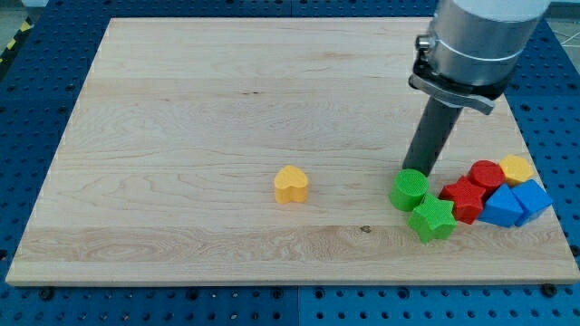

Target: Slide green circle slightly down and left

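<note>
The green circle [409,190] sits on the wooden board at the view's lower right. My tip [419,171] touches its upper right edge from behind. A green star [431,219] lies just below and right of the circle, touching or nearly touching it. The rod rises to the arm's grey body at the view's top right.
A yellow heart [291,184] lies alone near the board's middle. Right of the green blocks sit a red block [463,199], a red cylinder [487,174], a yellow block [517,168] and blue blocks [515,202]. The board's edge [290,281] runs along the view's bottom.
</note>
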`<state>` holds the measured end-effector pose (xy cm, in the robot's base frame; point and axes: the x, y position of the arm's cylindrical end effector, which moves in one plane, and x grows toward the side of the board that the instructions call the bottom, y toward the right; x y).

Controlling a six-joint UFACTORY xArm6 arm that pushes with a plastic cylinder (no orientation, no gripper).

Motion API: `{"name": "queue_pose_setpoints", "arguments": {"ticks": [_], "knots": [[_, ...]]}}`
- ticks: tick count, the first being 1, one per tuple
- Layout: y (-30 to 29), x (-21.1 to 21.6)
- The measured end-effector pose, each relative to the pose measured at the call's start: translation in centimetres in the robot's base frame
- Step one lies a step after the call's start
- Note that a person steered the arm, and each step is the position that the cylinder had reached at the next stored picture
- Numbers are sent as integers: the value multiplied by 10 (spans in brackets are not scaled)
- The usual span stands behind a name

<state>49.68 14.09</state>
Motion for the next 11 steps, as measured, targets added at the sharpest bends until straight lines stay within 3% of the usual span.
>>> {"name": "queue_pose_setpoints", "arguments": {"ticks": [3,8,11], "knots": [[-1,-7],[-5,32],[-48,48]]}}
